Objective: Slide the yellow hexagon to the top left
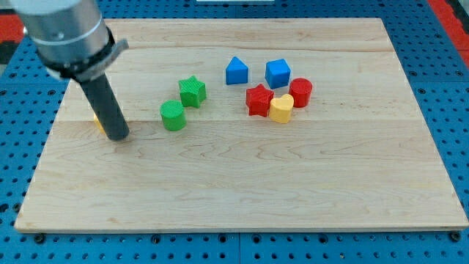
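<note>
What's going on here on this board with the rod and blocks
An arm is pushing blocks on a wooden board with a dark rod. My tip sits near the view's left edge, against a yellow block mostly hidden behind the rod, presumably the hexagon. Two green blocks lie to its right; blue, red and a yellow heart cluster farther right.

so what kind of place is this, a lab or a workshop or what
Most likely a robotics lab bench: a wooden board lies on a blue perforated base, small coloured blocks such as the blue cube sit on it, and my tip rests beside a mostly hidden yellow block.
</note>
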{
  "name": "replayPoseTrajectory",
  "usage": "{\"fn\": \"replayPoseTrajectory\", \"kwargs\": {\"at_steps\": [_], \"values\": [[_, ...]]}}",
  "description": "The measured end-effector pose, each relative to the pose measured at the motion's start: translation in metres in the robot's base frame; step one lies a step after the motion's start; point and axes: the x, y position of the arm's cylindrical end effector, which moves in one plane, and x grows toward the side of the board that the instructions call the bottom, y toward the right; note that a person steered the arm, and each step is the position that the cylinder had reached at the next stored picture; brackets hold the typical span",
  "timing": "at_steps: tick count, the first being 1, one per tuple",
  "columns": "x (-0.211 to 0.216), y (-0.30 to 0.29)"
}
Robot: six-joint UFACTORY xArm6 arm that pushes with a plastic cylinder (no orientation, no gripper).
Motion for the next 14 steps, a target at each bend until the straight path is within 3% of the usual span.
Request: {"fn": "replayPoseTrajectory", "kwargs": {"at_steps": [10, 12, 14], "values": [[0.018, -0.045], [-0.064, -0.038], [-0.114, -0.030]]}}
